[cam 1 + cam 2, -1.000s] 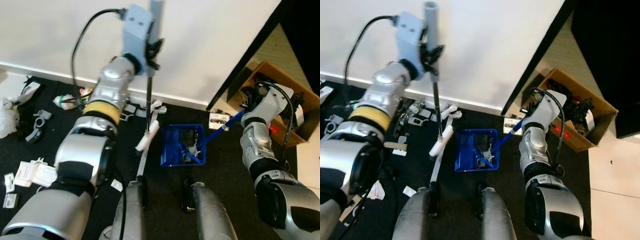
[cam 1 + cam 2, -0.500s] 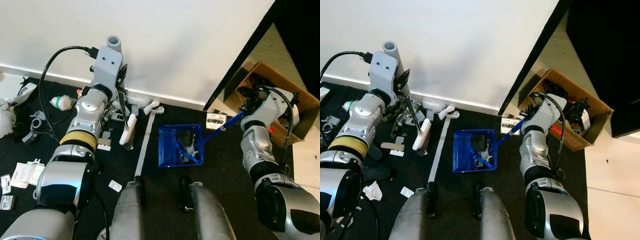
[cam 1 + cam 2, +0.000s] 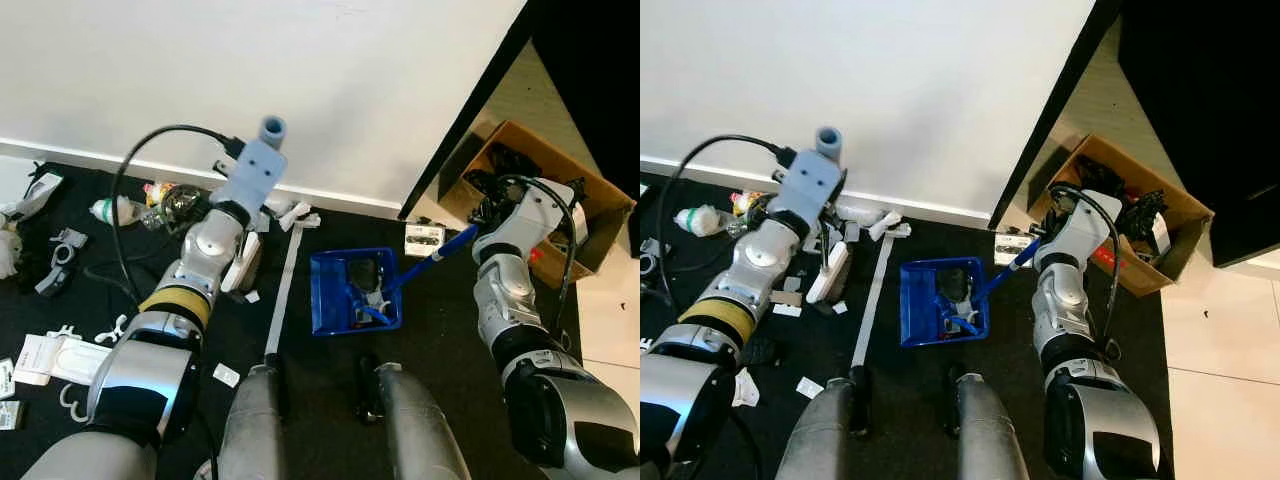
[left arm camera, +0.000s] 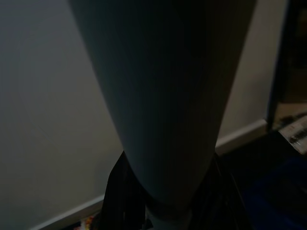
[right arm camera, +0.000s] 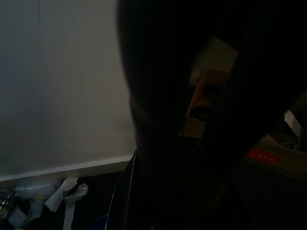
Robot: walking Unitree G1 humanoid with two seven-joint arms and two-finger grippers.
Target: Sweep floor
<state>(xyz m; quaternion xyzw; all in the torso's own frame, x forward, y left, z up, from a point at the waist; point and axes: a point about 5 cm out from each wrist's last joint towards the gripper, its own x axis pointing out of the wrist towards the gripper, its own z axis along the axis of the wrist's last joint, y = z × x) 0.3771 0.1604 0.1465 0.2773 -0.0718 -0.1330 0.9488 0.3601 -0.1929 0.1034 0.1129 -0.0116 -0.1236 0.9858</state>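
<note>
A grey-handled broom [image 3: 268,140], its white head [image 3: 240,265] low on the black floor mat [image 3: 440,330] by the wall, is clamped in the left gripper [image 3: 252,180]. Beside it, the right gripper [image 3: 490,212] pinches the handle of a blue plastic dustpan [image 3: 353,290] holding debris. Scattered litter [image 3: 60,345] lies left; a cardboard box [image 3: 555,190] right.

Litter [image 3: 60,345] crowds the dark mat on the robot's left, packed along the wall [image 3: 300,90]; a blue dustpan [image 3: 355,290] sits mid-floor, bare mat around it — open passage; a cardboard box [image 3: 545,190] blocks the right, beside a black panel [image 3: 470,120].
</note>
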